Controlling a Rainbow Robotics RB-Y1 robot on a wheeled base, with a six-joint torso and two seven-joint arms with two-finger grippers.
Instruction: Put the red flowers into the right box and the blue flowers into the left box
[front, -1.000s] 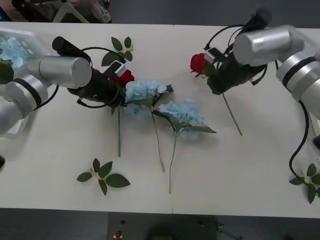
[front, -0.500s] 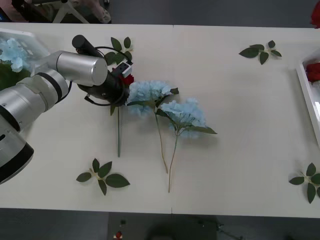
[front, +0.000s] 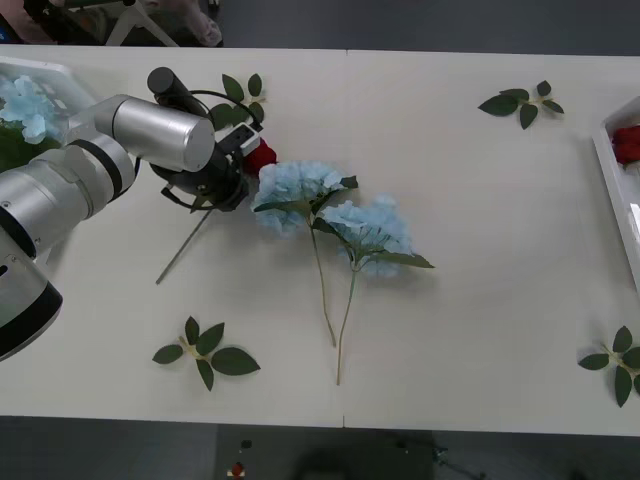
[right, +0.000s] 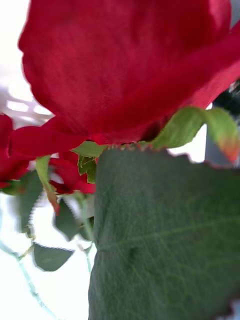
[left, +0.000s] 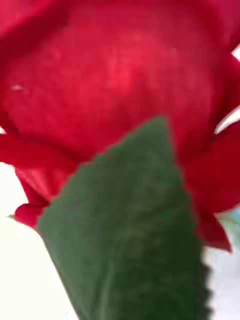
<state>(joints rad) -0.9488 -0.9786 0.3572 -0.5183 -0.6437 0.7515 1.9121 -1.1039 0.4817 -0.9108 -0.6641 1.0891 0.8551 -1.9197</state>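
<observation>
Left box (front: 45, 72) is seen at far left, blue flowers (front: 25, 105) inside. Left gripper (front: 238, 165) is clamped on a red rose (front: 260, 156), stem slanting across the table (front: 480, 300). Two blue clusters (front: 330, 215) lie beside it. Right box (front: 615, 190) at far right holds red flowers (front: 627, 143). Right gripper: finger state can't be told.

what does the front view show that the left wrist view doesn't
Front view alone: the white table, the silver left arm's gripper at a deep-red rose whose thin stem slants down toward the robot's left, two pale-blue hydrangea-like flowers lying beside it, loose green leaf sprigs, and the white-rimmed right box holding a red bloom.

Left wrist view alone: the rose's petals close up and the serrated edge of a dark green leaf.

Both: that red rose.
</observation>
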